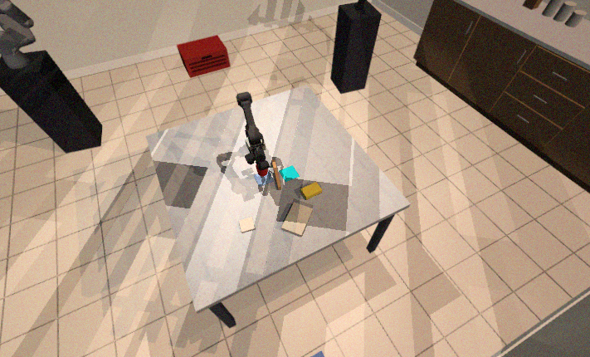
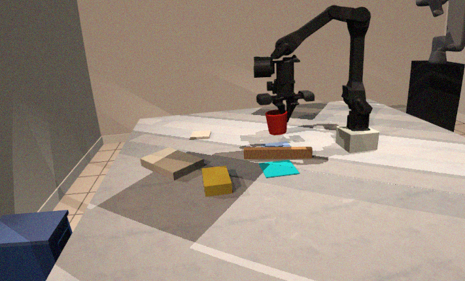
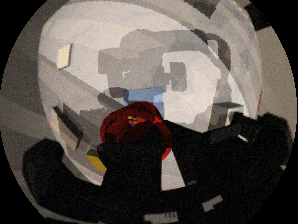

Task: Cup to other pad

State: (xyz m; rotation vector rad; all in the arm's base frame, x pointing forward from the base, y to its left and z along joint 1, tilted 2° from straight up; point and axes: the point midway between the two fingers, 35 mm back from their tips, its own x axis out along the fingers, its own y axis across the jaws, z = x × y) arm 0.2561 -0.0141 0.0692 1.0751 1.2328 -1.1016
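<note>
Just past my pincer [image 1: 261, 167] [image 2: 284, 113] [image 3: 167, 132], on the side away from the blue pad [image 1: 262, 178] [image 2: 276, 144] [image 3: 145, 96], a long orange-brown bar [image 1: 276, 173] [image 2: 277, 152] lies on the tabletop [image 1: 216, 266] [image 2: 331, 223] [image 3: 75, 30]. It stands between the blue pad and the cyan pad [image 1: 289, 173] [image 2: 279, 168], so it is in the way between the cup's place and that other pad. Farther out from my pincer, beyond the cyan pad's corner, I see a yellow block [image 1: 311, 190] [image 2: 216, 181] [image 3: 96, 160]; near it lies a broad beige slab [image 1: 298, 217] [image 2: 172, 162] [image 3: 67, 127]. A small cream tile [image 1: 246, 224] [image 2: 200, 134] [image 3: 64, 56] lies well apart from me, on the blue pad's side of the bar. My arm rises from a pale block [image 2: 357, 139], set back from my pincer.

The red cup [image 1: 261, 171] [image 2: 276, 121] [image 3: 135, 131] is upright below my pincer, its mouth facing up and its long axis close to vertical. It hangs above the tabletop, over or near the blue pad. My pincer is drawn nearly closed, gripping the cup by its wall. Small coloured marbles [image 3: 133, 120] show inside the cup.
</note>
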